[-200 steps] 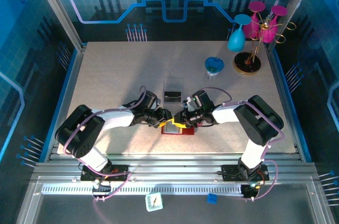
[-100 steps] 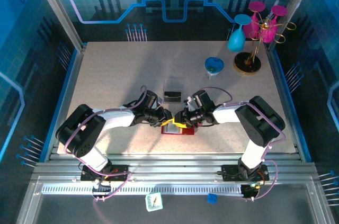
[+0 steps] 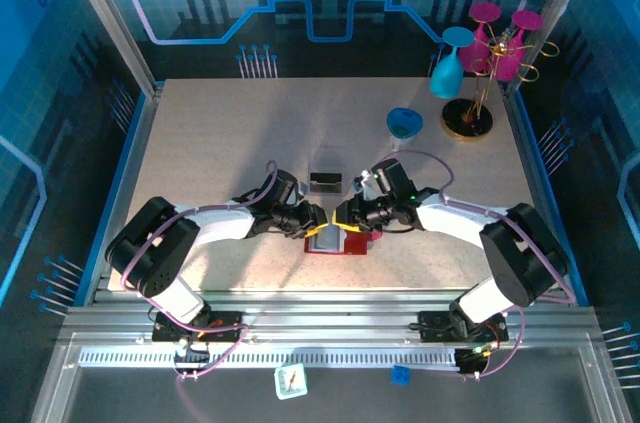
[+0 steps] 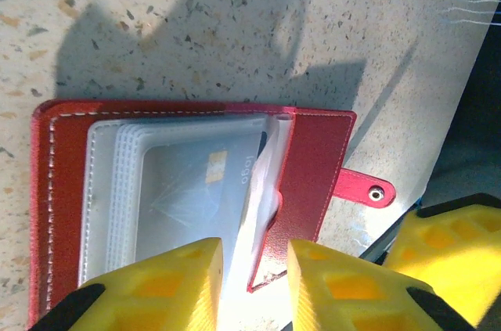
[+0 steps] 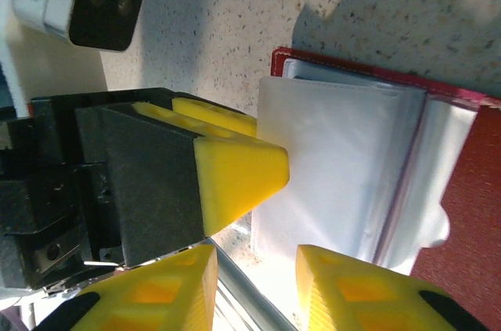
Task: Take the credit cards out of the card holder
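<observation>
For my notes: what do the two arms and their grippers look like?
Both the left arm and right arm have white links with bulky black joints, and thin purple cables loop along each. The left gripper and right gripper have black bodies ending in yellow, wedge-shaped jaws.

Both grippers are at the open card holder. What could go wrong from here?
1. The left gripper straddles the edge of a clear sleeve and a flap of the card holder. The card sits inside a sleeve, so closing may pinch plastic and lift the whole holder.
2. The right gripper sits close beside the left's fingers at the same edge. They could collide or drag the holder askew.
</observation>
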